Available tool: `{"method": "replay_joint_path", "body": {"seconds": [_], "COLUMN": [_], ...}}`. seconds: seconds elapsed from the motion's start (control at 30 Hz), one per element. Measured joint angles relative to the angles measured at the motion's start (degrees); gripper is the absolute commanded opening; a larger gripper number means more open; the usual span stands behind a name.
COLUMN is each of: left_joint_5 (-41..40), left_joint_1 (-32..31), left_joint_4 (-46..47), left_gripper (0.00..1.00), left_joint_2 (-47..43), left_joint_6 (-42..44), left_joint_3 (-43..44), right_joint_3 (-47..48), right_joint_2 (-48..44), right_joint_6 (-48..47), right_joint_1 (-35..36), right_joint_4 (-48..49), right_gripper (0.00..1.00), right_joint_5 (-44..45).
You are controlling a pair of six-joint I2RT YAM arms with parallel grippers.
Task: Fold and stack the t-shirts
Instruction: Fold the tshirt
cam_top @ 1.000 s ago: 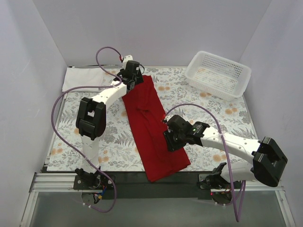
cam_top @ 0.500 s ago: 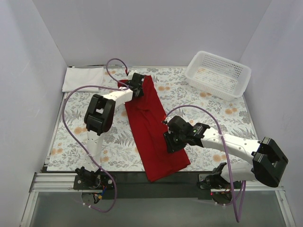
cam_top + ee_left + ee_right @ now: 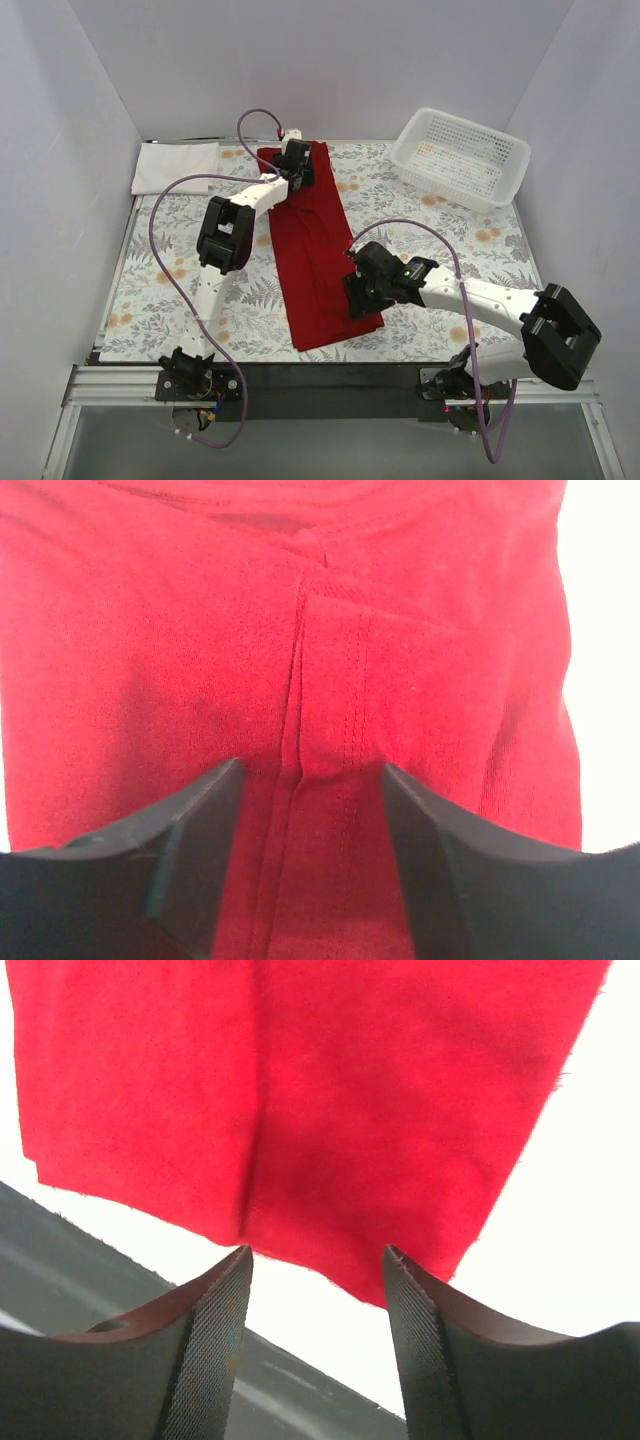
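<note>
The deep red t-shirt [image 3: 312, 255] lies as a long folded strip running from the table's far edge toward the front edge. My left gripper [image 3: 297, 172] rests on its far end; in the left wrist view [image 3: 310, 770] the jaws stand apart with a seam ridge of red cloth [image 3: 300, 660] between them. My right gripper [image 3: 361, 303] is at the strip's near right edge, over the cloth edge; in the right wrist view [image 3: 318, 1255] the jaws stand open with the shirt's hem [image 3: 300, 1110] just beyond the tips. The white folded t-shirt [image 3: 176, 166] lies flat at the far left corner.
A white plastic mesh basket [image 3: 461, 156] stands at the far right corner. The floral tablecloth [image 3: 450, 240] covers the table. The black front rail [image 3: 330, 375] runs along the near edge. White walls close in the left, far and right sides.
The red shirt has slid toward the far edge; its near end no longer overhangs the front rail. My left gripper moved lower. My right gripper stayed nearly in place.
</note>
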Motion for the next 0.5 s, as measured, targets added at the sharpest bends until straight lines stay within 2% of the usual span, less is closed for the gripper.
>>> {"method": "replay_joint_path", "body": {"seconds": [0.13,0.23,0.37,0.5], "left_joint_5": [1.2,2.1,2.2,1.3], "left_joint_1": [0.2,0.3,-0.2,-2.4], "left_joint_4": [-1.2,-3.0,-5.0,-5.9], "left_gripper": [0.63,0.63,0.64,0.64], "left_joint_2": [-1.3,-5.7,-16.3,-31.4], "left_joint_6": [0.1,-1.1,-3.9,-7.8], "left_joint_3": [-0.6,-4.2,-9.4,-15.7], "right_joint_3": [-1.2,-3.6,-5.9,-7.8], "right_joint_2": [-2.8,-6.2,-6.9,-6.6], "right_joint_6": [0.9,0.8,0.5,0.5], "right_joint_1": [-5.1,-9.7,-13.5,-14.4], "right_joint_4": [0.1,0.1,0.3,1.0], "right_gripper": [0.63,0.61,0.58,0.57], "right_joint_5": [0.3,-0.4,-3.4,-6.4]}}
